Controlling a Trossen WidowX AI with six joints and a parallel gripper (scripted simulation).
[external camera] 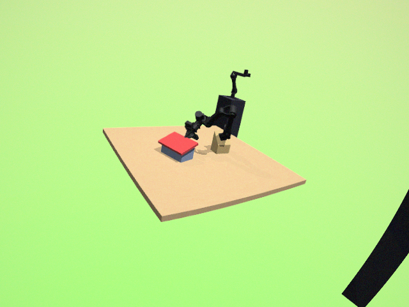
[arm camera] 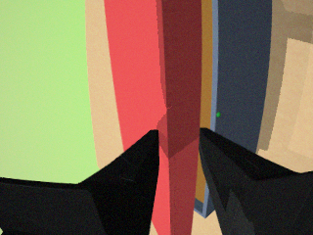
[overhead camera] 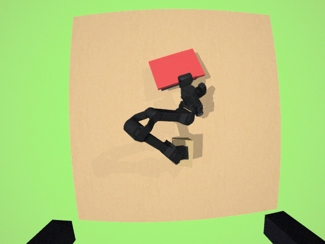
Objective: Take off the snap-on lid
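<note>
The red lid [overhead camera: 173, 66] [external camera: 178, 142] [arm camera: 132, 73] lies over the blue storage box [external camera: 171, 154] [arm camera: 245, 73], its top side up. Along the gripper's side the lid's edge stands clear of the box rim, and an orange-brown strip [arm camera: 207, 59] shows inside the rim in the wrist view. Whether the far side still touches the box is hidden. My gripper [overhead camera: 185, 79] [arm camera: 178, 136] is shut on the lid's long near edge, one finger on each side of it in the wrist view. A small green dot [arm camera: 218, 115] shows on the box.
A tan block-like stand [overhead camera: 190, 152] [external camera: 220, 148] is at the arm's base on the wooden table [overhead camera: 110, 47] [external camera: 185, 191]. A dark pedestal [external camera: 240, 115] with a small black jointed arm [external camera: 234, 82] stands behind the table. Black bars [overhead camera: 52, 232] [external camera: 379, 264] show at the picture edges.
</note>
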